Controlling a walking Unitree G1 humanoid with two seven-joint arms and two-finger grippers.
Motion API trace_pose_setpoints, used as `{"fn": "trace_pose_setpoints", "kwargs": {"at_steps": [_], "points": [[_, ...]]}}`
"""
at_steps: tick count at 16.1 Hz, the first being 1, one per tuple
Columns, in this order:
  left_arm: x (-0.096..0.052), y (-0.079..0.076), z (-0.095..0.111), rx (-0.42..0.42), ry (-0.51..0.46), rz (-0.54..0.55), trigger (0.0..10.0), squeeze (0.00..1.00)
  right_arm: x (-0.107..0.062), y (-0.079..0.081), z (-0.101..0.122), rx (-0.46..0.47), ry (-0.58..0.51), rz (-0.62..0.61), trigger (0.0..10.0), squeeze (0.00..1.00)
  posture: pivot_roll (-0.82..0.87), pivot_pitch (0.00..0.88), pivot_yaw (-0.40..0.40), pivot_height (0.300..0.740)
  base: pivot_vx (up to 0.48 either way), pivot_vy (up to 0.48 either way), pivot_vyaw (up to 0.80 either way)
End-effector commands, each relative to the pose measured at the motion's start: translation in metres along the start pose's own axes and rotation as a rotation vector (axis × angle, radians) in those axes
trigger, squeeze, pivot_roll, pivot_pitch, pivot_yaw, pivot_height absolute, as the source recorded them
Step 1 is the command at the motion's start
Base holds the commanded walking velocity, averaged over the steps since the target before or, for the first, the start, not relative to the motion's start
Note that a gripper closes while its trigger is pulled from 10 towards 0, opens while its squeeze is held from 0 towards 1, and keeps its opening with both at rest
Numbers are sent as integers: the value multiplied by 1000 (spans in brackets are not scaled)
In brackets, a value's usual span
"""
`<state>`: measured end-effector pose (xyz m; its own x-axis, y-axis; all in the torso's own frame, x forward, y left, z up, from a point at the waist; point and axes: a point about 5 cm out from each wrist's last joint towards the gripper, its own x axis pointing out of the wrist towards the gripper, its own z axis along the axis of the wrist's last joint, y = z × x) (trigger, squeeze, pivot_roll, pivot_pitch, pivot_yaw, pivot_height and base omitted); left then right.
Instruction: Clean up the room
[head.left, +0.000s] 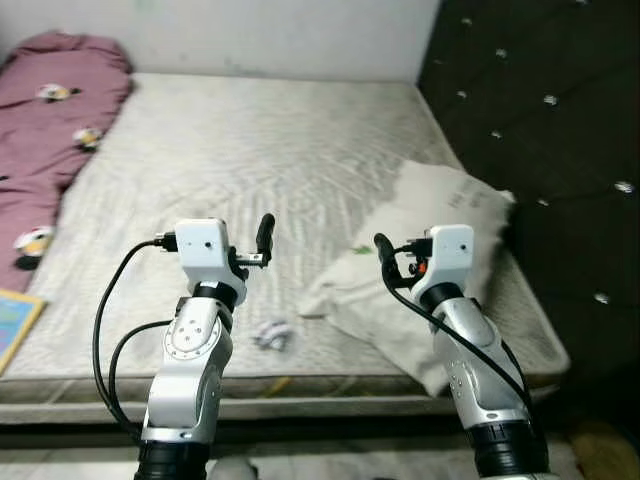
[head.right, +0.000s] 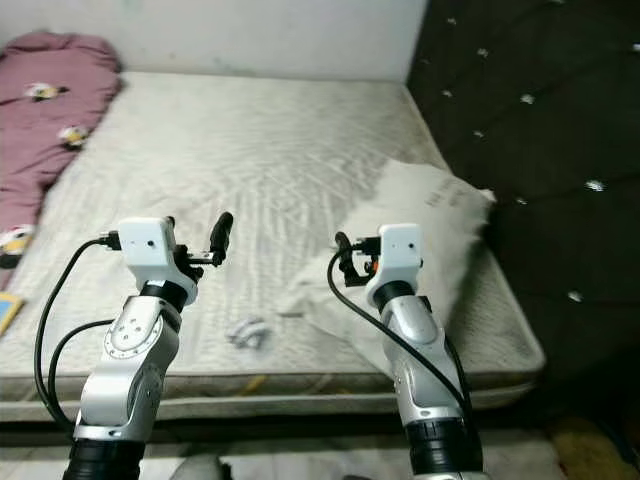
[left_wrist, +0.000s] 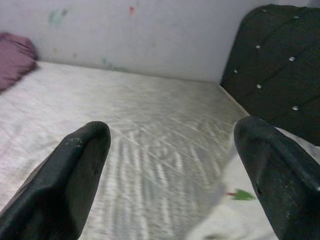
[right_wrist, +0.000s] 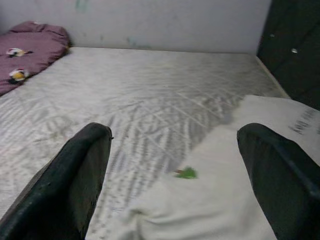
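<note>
Since both grippers, left (head.left: 262, 238) and right (head.left: 385, 258), hover with jaws spread empty, reaching for the white cloth (head.left: 420, 290) might just bunch it up on the bed (head.left: 250, 150).

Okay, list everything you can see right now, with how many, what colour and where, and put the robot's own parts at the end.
mattress: one, off-white with a woven pattern, filling the middle of the scene
pillow: one, white with a small green mark, on the mattress's right side by the headboard
blanket: one, maroon with small panda figures, bunched along the mattress's left edge
crumpled scrap: one, pale grey-white, near the mattress's front edge between the arms
headboard: one, black, tufted with shiny studs, on the right
book corner: one, light blue with a yellow edge, at the far left
wall: white, behind the mattress
left gripper: black fingers open, raised over the mattress
right gripper: black fingers open, raised over the pillow's edge
</note>
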<state>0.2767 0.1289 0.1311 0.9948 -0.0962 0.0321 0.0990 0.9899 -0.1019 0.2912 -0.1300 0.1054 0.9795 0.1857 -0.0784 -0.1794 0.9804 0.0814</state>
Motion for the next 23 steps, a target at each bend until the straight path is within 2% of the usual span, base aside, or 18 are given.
{"fn": "trace_pose_setpoints", "kwargs": {"at_steps": [1,3,6,9,11,15,17,19,23], "points": [[1,6,1,26,-8,12,10000,0,2,6,10,-1,-41,22,10000,0,-7,0,-48,740,0,480,0],[-1,8,-2,13,6,11,10000,0,3,7,12,-10,-50,25,10000,0,-10,0,-47,740,0,480,0],[-3,14,-2,48,2,40,10000,0,4,3,9,0,-38,5,10000,0,-1,0,-48,740,0,480,0],[-2,15,-3,26,8,48,10000,0,6,6,11,-3,-43,13,10000,0,-1,0,-49,740,0,461,0],[-2,13,-4,38,2,59,10000,0,7,6,9,-7,-37,14,10000,0,3,0,-47,740,0,0,0],[-6,10,-13,-29,32,22,10000,0,6,1,-2,27,-4,-28,10000,0,1,0,-44,740,0,0,0],[-3,6,-17,-50,40,4,10000,0,8,6,-5,54,10,-32,10000,0,0,0,-41,740,0,0,0],[2,1,-13,-30,32,-20,10000,0,11,11,-1,32,-10,-21,10000,0,7,0,-47,740,264,0,0],[1,9,-15,-30,41,4,10000,0,10,10,-4,33,3,-21,10000,0,8,0,-51,740,289,0,0]]}}
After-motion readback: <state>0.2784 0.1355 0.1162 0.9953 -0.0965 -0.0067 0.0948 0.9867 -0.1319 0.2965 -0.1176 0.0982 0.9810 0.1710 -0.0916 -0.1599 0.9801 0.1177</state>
